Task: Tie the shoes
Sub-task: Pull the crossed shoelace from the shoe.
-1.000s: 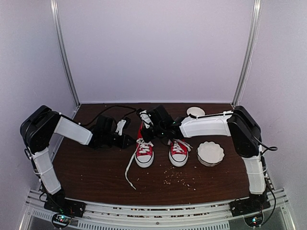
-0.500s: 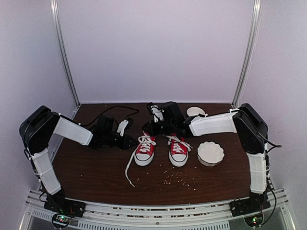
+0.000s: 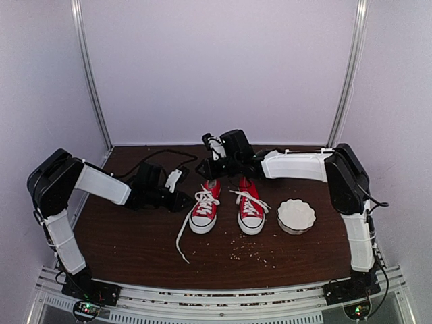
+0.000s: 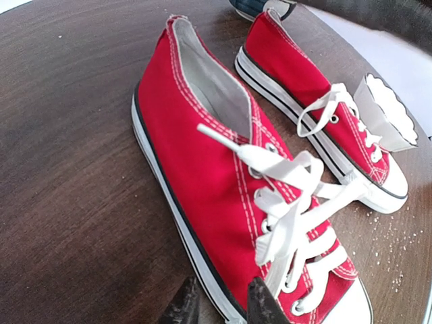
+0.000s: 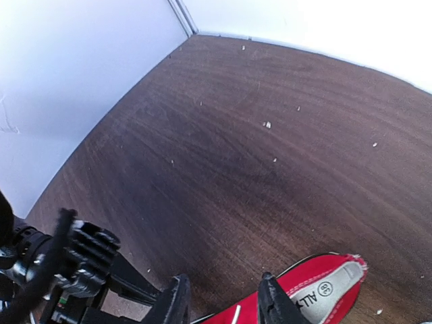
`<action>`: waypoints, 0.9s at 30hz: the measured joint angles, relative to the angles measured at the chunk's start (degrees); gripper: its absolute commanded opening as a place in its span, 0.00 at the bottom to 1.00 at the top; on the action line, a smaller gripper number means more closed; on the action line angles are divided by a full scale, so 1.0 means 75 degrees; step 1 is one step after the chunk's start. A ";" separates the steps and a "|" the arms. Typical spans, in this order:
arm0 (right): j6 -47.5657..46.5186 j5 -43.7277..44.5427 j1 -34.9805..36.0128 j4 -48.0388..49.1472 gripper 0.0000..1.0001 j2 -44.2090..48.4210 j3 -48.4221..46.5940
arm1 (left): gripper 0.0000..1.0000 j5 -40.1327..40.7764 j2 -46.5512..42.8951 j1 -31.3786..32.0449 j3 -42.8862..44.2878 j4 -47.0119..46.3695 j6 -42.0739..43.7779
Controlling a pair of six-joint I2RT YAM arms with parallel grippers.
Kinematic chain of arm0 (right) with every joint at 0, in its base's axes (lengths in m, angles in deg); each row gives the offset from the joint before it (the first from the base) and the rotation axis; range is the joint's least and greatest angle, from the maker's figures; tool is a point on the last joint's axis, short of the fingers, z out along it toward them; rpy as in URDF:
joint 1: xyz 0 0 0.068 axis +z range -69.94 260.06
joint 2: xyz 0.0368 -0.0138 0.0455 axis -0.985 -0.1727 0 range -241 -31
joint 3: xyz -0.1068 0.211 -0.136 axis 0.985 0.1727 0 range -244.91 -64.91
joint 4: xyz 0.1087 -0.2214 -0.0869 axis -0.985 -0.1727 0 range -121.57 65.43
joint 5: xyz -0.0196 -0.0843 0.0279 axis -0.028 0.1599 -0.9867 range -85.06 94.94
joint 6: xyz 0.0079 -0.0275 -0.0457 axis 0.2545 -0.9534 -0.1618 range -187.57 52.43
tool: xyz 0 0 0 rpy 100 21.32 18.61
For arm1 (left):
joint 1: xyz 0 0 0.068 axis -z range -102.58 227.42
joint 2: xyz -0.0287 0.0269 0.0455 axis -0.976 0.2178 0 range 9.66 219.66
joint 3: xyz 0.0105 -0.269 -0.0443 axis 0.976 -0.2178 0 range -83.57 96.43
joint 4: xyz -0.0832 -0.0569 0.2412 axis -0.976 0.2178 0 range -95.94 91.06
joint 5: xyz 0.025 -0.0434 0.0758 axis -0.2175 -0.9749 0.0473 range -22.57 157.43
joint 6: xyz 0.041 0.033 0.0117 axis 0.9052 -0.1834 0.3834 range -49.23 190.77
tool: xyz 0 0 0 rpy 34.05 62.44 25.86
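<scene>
Left gripper [image 4: 223,283] low, slightly parted, right gripper [image 5: 221,278] raised, parted

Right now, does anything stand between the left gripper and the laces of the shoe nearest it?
Nothing visible does. The left gripper sits beside the sole of the nearer red shoe, whose loose white laces lie exposed on top. The white bowl stands beyond the other shoe.

— Enclosure?
— Plain white walls [image 3: 223,67] on three sides, metal uprights [image 3: 91,74] at the rear corners, evenly lit.
— Work surface?
— Dark wood-grain table [image 3: 121,236], scattered crumbs [image 3: 250,253]; metal rail [image 3: 216,300] along the near edge.
</scene>
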 measured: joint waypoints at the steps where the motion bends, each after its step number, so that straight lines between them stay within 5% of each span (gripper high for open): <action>1: -0.0023 -0.0044 0.0009 -0.0149 0.35 -0.0146 -0.0172 | 0.25 0.0017 -0.0009 0.0000 0.0000 0.0012 0.0003; 15: -0.0291 -0.0350 0.0108 -0.1684 0.33 -0.1032 -0.1067 | 0.26 0.0338 -0.0125 0.0000 0.0000 0.0032 0.0003; 22: -0.0423 -0.0353 0.0108 -0.1836 0.00 -0.1043 -0.1131 | 0.26 0.0347 -0.0128 0.0000 0.0000 0.0082 0.0003; 27: -0.0423 -0.0341 0.0108 -0.1699 0.00 -0.1029 -0.1049 | 0.28 0.0344 -0.0128 0.0000 0.0000 0.0087 0.0020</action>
